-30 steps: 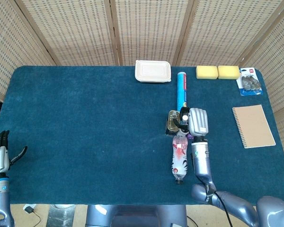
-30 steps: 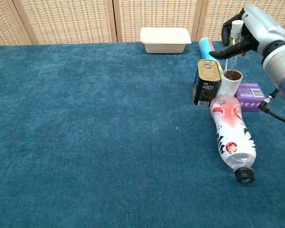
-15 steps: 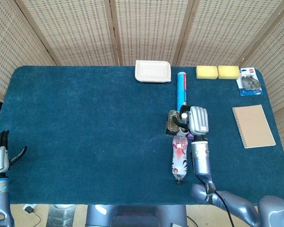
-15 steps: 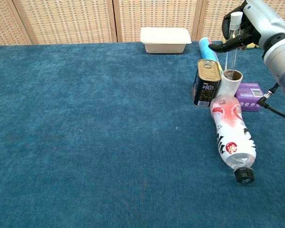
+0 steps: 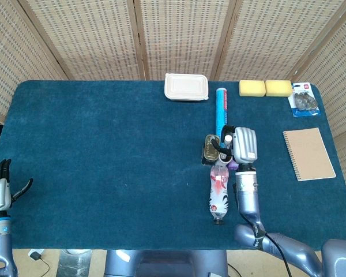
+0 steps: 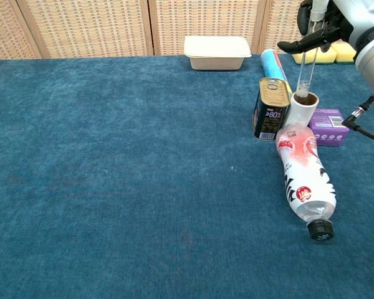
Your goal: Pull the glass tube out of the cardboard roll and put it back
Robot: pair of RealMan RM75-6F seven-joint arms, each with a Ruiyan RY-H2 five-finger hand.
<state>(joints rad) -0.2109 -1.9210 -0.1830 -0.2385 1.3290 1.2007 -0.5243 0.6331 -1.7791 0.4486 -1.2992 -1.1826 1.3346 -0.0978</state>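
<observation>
A white cardboard roll [image 6: 303, 112] stands upright between a dark can [image 6: 272, 109] and a purple box [image 6: 327, 126]. My right hand [image 6: 336, 25] grips the top of a clear glass tube [image 6: 308, 62] that hangs upright with its lower end just above or at the roll's mouth. In the head view the roll's mouth shows just below the right hand's thumb, and the tube's white cap [image 5: 227, 139] shows beside it. My left hand [image 5: 0, 190] is open at the table's near left edge, holding nothing.
A plastic bottle [image 6: 303, 175] lies on its side in front of the roll. A blue cylinder [image 5: 221, 108], a beige lidded box [image 5: 186, 87], two yellow sponges [image 5: 265, 88], a blister pack [image 5: 304, 101] and a notebook [image 5: 309, 153] lie farther back and right.
My right hand has risen with the glass tube, drawing it almost fully up out of the cardboard roll. The left hand has stayed still.
</observation>
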